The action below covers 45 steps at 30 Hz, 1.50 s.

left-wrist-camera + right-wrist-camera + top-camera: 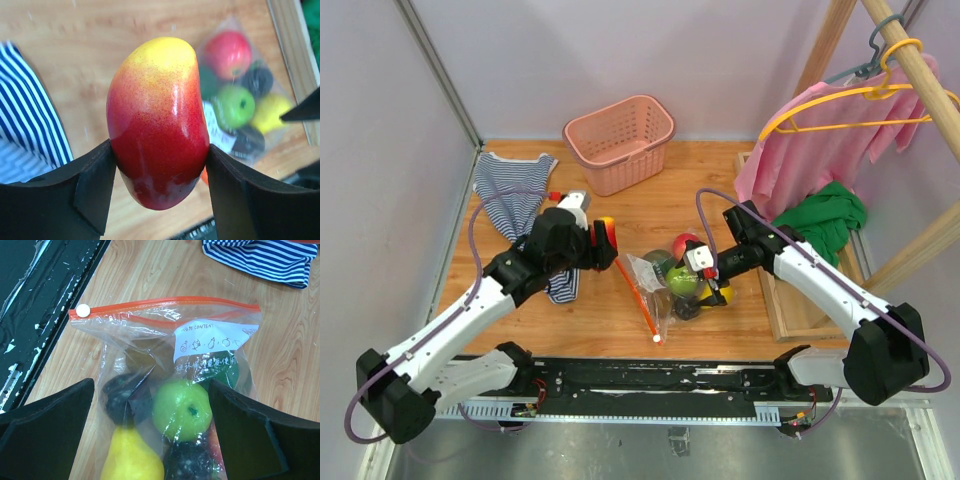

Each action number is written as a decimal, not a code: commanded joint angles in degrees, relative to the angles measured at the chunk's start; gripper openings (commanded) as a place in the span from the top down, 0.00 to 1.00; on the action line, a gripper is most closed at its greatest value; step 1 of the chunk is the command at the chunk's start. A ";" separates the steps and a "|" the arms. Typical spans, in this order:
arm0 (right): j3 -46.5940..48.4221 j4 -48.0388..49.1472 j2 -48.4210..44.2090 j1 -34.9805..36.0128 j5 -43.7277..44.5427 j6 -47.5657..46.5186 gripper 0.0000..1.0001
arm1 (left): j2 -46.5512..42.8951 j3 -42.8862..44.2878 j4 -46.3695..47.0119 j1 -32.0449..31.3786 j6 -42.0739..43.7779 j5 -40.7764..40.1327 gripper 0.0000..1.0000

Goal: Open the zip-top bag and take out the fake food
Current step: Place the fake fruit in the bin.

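Fruits [181, 410] in clear bag [165, 320], mango [157, 125] held

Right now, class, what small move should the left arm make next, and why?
Probably carry the red-and-yellow fruit over to the pink basket and let go. The left gripper clamps it well clear of the zip-top bag, so that piece is out, while a green fruit and others lie inside the bag under the open right gripper.

Light wooden table [620, 320], grain visible. On it: pink slotted basket [620, 142] upright at far edge; striped cloth [512, 195] crumpled far left; zip-top bag [648, 275] lying flat near centre, red zip strip along its left edge, fake food [682, 283] inside; wooden rack base [790, 325] along right side, green cloth [825, 220] heaped over it.
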 commanded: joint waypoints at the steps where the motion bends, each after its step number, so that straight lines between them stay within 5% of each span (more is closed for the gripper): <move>1: -0.12 -1.03 -0.67 -1.54 -0.33 -0.57 0.02 | 6.14 7.49 8.82 2.90 15.13 -3.95 0.73; 10: -0.06 -1.60 -0.46 -3.44 -1.41 -0.52 0.02 | 27.26 28.23 20.81 12.37 38.29 0.98 0.73; 17: -0.20 -2.07 0.04 -3.57 -2.51 -1.25 0.02 | 47.18 51.38 17.43 15.64 52.27 2.01 0.70; 20: -0.28 -2.11 0.13 -3.64 -2.99 -1.33 0.02 | 54.67 59.69 15.35 16.12 55.83 -1.07 0.53; 24: -0.32 -2.38 0.37 -3.60 -2.85 -1.52 0.02 | 64.10 71.45 11.24 16.83 55.08 -4.61 0.05; 26: -0.16 -2.82 0.49 -3.65 -2.46 -1.77 0.02 | 67.03 75.54 10.10 16.86 51.74 -6.88 0.01; 31: 0.03 -3.07 -0.55 -4.10 -2.13 -1.64 0.02 | 65.50 75.89 12.86 16.93 40.75 -10.21 0.01; 35: -0.06 -2.70 -1.76 -5.35 -2.78 -0.99 0.01 | 59.36 71.35 13.46 16.88 34.28 -5.09 0.01; 40: -1.09 -1.08 -4.11 -7.91 -4.27 -0.14 0.01 | 49.96 60.26 14.22 16.89 27.22 2.74 0.01; 45: -1.70 1.51 -5.48 -9.57 -5.65 3.53 0.01 | 36.16 38.68 22.56 16.92 18.10 17.88 0.03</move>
